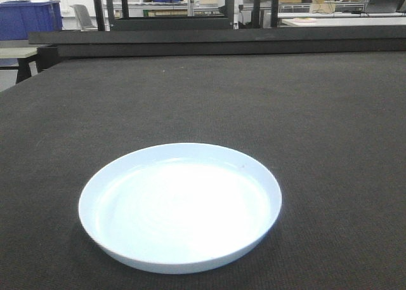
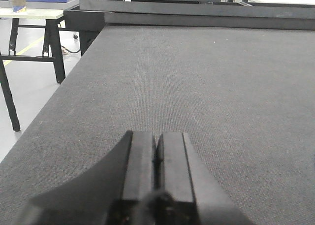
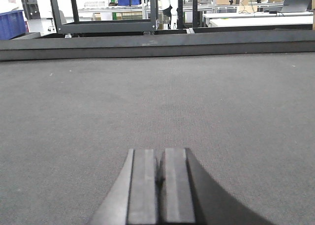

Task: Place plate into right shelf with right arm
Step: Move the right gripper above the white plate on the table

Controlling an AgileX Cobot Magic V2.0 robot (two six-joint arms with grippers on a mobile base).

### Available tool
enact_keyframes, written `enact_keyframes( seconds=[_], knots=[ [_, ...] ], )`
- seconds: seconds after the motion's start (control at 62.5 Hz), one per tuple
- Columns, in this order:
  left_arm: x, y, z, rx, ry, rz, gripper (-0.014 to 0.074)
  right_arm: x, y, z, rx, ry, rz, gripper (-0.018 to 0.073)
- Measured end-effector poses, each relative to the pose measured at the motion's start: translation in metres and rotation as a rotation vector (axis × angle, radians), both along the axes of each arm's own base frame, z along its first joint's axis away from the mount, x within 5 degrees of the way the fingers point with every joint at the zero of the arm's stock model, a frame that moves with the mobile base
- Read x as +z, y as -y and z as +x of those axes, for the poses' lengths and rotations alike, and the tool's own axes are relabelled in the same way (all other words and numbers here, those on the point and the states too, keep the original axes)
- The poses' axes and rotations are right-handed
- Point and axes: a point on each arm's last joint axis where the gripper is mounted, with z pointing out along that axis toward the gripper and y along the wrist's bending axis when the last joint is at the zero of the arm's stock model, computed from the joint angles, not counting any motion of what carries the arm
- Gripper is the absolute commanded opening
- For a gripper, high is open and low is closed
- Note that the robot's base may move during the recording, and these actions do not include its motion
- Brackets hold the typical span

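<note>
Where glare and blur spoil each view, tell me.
Front view: glare whites out most of the plate. Left wrist view: the shut left pincer looks soft, the table mat sharp. Right wrist view: right pincer soft too, far background overexposed.

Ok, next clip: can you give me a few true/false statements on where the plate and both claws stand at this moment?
1. The plate lies flat on the dark table mat. True.
2. The plate has food on it. False: it is empty.
3. The right claw is shut with nothing between its fingers. True.
4. The left claw grips the plate's rim. False: it is shut on nothing, over bare mat.
5. The plate shows in the right wrist view. False: that view shows only mat ahead of the claw, with frames and tables beyond.
</note>
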Motion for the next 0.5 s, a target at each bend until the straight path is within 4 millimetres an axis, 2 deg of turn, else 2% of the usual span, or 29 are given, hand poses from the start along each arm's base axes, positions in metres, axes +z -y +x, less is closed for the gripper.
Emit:
enact_keyframes(
  seconds=[0.256,0.448,0.496],
  knots=[
    [0.0,0.0,0.0,0.0,0.0,0.0,-0.0047,0.001,0.0,0.0,-0.001,0.013,0.001,0.0056],
    [0.0,0.0,0.0,0.0,0.0,0.0,-0.0047,0.01,0.0,-0.001,-0.004,0.11,0.009,0.0056],
    [0.0,0.0,0.0,0.0,0.0,0.0,-0.0047,0.012,0.001,-0.001,-0.001,0.127,0.066,0.0056]
  ],
)
